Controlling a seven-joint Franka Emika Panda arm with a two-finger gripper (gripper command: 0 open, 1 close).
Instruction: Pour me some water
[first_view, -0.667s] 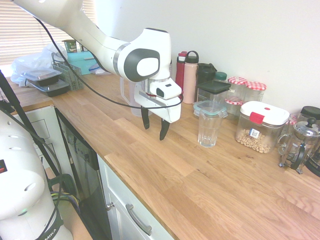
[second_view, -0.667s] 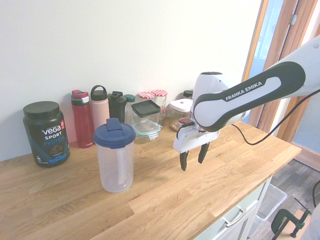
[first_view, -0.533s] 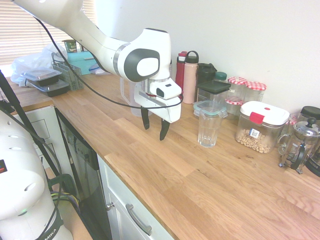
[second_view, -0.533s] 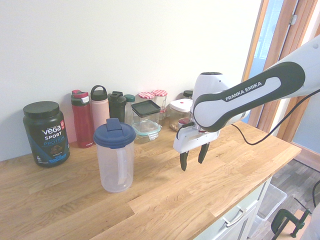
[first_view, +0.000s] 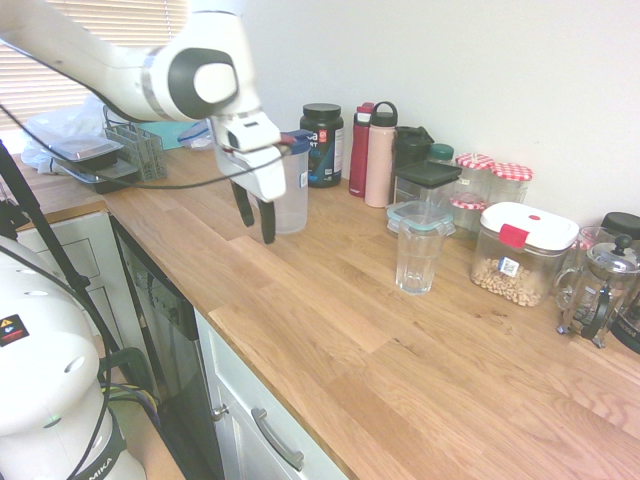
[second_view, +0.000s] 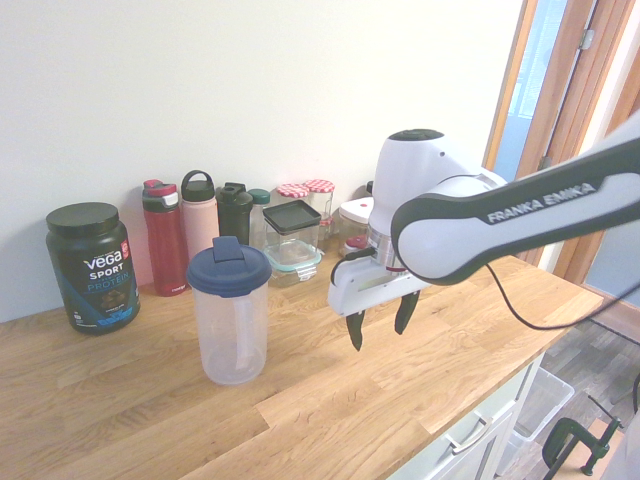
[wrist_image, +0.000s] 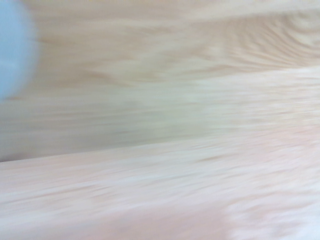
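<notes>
Wooden countertop (first_view: 330, 330) runs along a pale wall, with white cabinets under its front edge and window blinds (first_view: 110, 45) at the far end. Above it hangs your gripper (second_view: 380, 335), pointing downward, its two dark fingers spread wide apart, with nothing between them.

Near the jaws, on the side toward the protein tub, stands the pitcher (second_view: 230, 320): tall, upright, of cloudy clear plastic, with a dark blue lid on top. The jaws and the pitcher are apart in the second exterior view. Whether it has water in it, you cannot tell from these pictures.

On the other side of the jaws, well apart from them, you have a clear drinking glass (first_view: 414, 262), upright on the wood in front of a glass container with a pale teal lid (second_view: 293, 262).

Farther from the jaws, toward the wall, a row of things stands: a black protein tub (second_view: 93, 268), a red bottle (second_view: 166, 240), a pink bottle (second_view: 200, 222) with a loop handle, a dark shaker bottle (second_view: 235, 212), and jars with red-and-white checked lids (first_view: 510, 182).

Past the glass, away from the jaws, come a white-lidded container (first_view: 517, 262) partly filled with beige pieces and a French press (first_view: 598, 290).

Your wrist view shows blurred wood grain and a pale bluish rounded shape (wrist_image: 14, 50), too blurred to name.
</notes>
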